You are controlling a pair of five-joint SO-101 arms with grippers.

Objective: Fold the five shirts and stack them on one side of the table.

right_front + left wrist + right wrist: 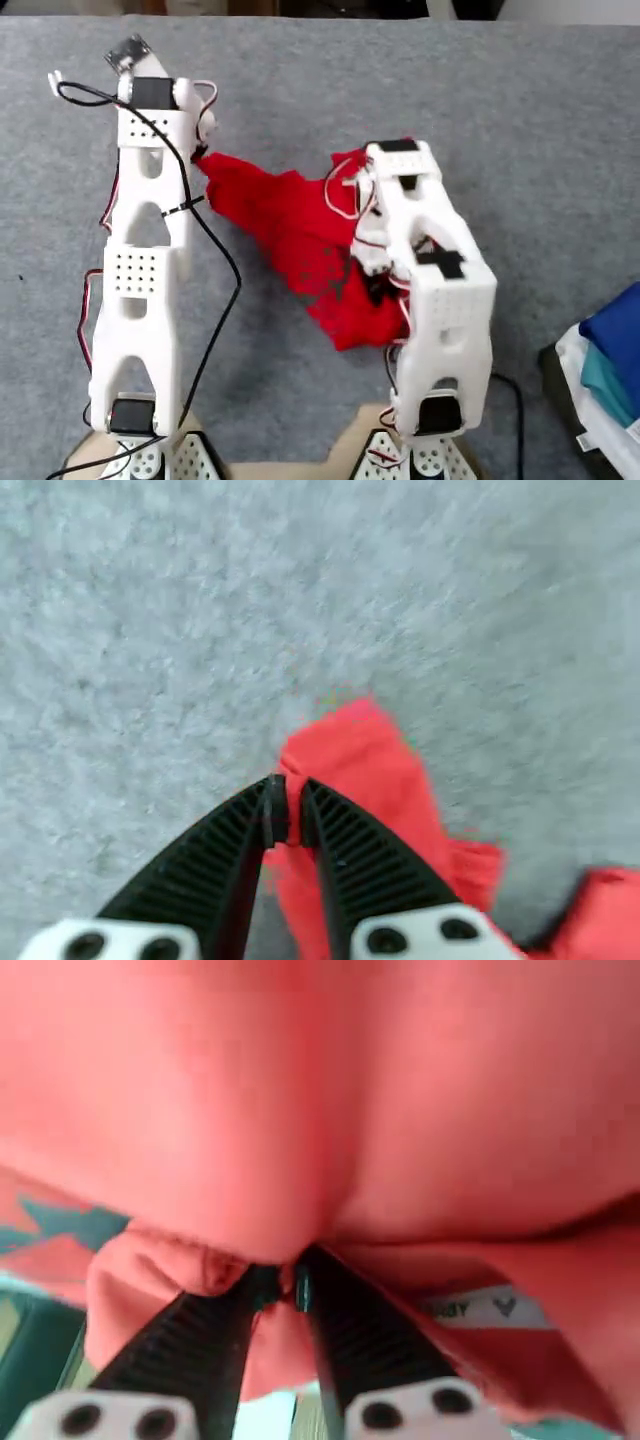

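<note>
Grey carpeted table spans the frame, with a crumpled red shirt at centre between both arms. A stack of folded shirts sits at the lower right edge. The left gripper pinches the red shirt's corner, and the right gripper is clamped on a bunched fold.
</note>
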